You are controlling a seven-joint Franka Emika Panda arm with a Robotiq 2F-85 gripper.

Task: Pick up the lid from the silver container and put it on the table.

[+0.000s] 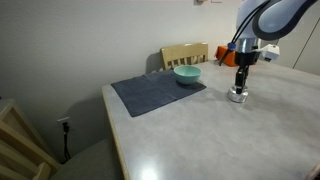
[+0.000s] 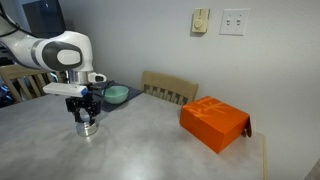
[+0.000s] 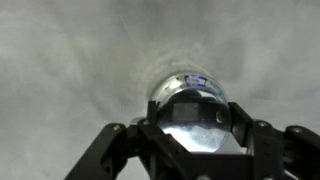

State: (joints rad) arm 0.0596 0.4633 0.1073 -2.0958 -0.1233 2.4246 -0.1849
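Observation:
The silver container [image 1: 238,97] stands on the pale table [image 1: 200,140], also seen in an exterior view [image 2: 87,127]. My gripper [image 1: 240,86] [image 2: 86,114] points straight down onto it. In the wrist view the round shiny lid [image 3: 190,98] fills the space between my two fingers [image 3: 192,112], which press against its left and right sides. The tin's body under the lid is hidden in that view. The tin still looks to be resting on the table [image 2: 150,150].
A teal bowl [image 1: 187,74] [image 2: 117,95] sits on a dark blue-grey mat [image 1: 155,93] just beyond the tin. An orange box [image 2: 213,123] lies on the table's far side. A wooden chair [image 1: 185,53] [image 2: 170,90] stands at the table edge.

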